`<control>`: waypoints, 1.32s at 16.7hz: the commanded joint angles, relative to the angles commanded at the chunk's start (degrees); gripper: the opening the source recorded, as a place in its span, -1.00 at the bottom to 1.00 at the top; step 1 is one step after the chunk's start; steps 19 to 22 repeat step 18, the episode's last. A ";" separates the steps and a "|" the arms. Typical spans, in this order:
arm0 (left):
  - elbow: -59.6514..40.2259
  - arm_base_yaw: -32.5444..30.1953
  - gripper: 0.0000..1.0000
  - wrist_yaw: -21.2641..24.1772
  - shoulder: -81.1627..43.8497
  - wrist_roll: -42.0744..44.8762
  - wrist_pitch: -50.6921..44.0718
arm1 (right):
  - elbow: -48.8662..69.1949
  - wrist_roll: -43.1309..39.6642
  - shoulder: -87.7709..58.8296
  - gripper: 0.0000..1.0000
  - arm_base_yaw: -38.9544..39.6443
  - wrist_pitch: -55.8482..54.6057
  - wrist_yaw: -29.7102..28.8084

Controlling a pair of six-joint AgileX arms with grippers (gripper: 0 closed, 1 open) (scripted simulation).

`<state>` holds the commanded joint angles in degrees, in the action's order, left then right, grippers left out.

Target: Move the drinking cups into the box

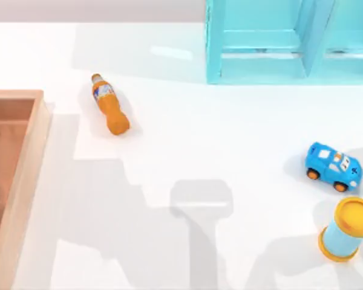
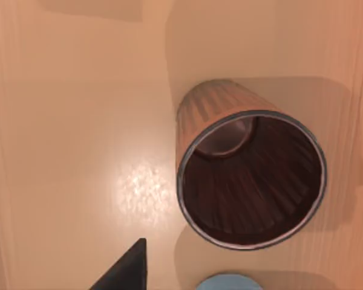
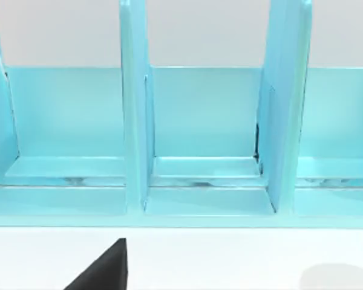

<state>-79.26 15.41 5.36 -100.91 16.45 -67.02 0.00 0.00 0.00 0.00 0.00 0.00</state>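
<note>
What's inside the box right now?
On the box floor the left wrist view shows the brown cup standing upright, open and empty, with a sliver of the blue cup beside it. The rest of the floor is out of frame.

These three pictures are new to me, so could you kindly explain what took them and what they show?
They come from a simulated AgileX robot with two arms at a white table. One camera looks straight down. It sees a wooden box at the left edge, an orange bottle lying flat, a turquoise shelf frame at the back, and a blue toy car and a yellow-lidded blue cylinder at the right. The other two cameras sit on the arms' wrists. The left one looks down at the box floor, where a dark brown ribbed cup stands, with the rim of a light blue cup beside it. The right one faces the shelf frame. A dark finger edges into each wrist picture; nothing looks held.
</note>
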 joint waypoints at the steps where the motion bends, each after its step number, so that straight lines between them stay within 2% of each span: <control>1: 0.00 0.00 1.00 0.00 0.00 0.00 0.00 | 0.00 0.00 0.00 1.00 0.00 0.00 0.00; 7: -0.95 -0.10 1.00 0.12 -0.11 0.01 -0.94 | 0.00 0.00 0.00 1.00 0.00 0.00 0.00; 16: -23.06 -0.32 1.00 0.17 -1.37 -0.24 -21.61 | 0.00 0.00 0.00 1.00 0.00 0.00 0.00; 22: -24.57 -0.39 1.00 0.00 -1.40 -0.27 -23.11 | 0.00 0.00 0.00 1.00 0.00 0.00 0.00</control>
